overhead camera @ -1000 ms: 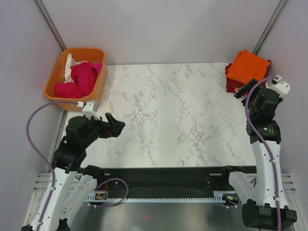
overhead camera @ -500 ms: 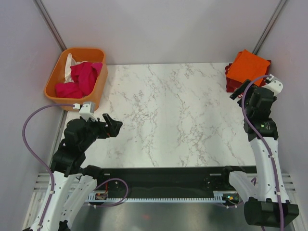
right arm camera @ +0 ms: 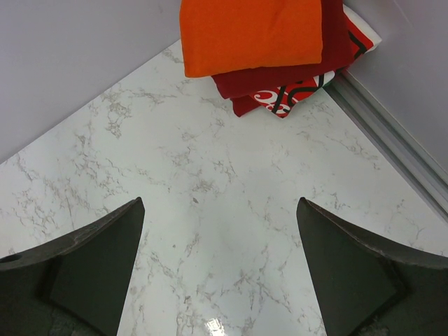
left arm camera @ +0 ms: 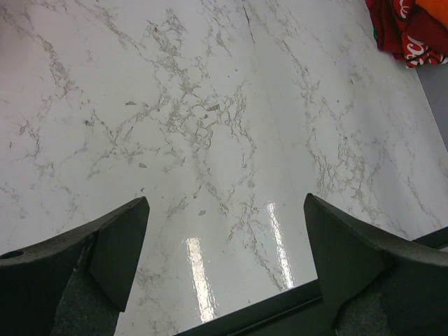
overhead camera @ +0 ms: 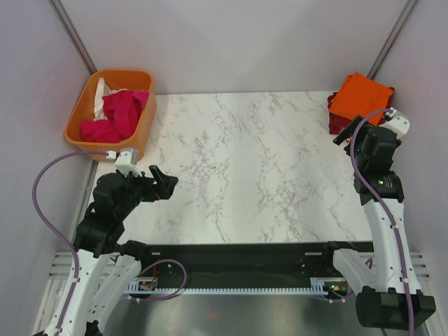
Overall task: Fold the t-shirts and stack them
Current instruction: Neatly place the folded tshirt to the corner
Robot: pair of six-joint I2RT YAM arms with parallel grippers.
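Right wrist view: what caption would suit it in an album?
Open right gripper above the marble table, facing a stack of folded t-shirts, orange t-shirt on top.

Two pincers showed: left pincer (left arm camera: pixel 225 199) and right pincer (right arm camera: pixel 220 203). Ahead of the right pincer lay three folded t-shirts (overhead camera: pixel 358 99): one orange shirt (right arm camera: pixel 248 35), one dark red shirt (right arm camera: pixel 280 77), one patterned shirt (right arm camera: pixel 294 96). Beyond the left pincer, one basket (overhead camera: pixel 75 130) held one white cloth (overhead camera: pixel 100 89) and magenta cloth (overhead camera: pixel 120 112), count unclear.

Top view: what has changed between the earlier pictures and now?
The right gripper moved slightly left, and the left gripper shifted slightly left too. Both remain open and empty; nothing was taken or let go. The folded stack, with the orange t-shirt on top, and the loose t-shirts in the basket stayed as they were.
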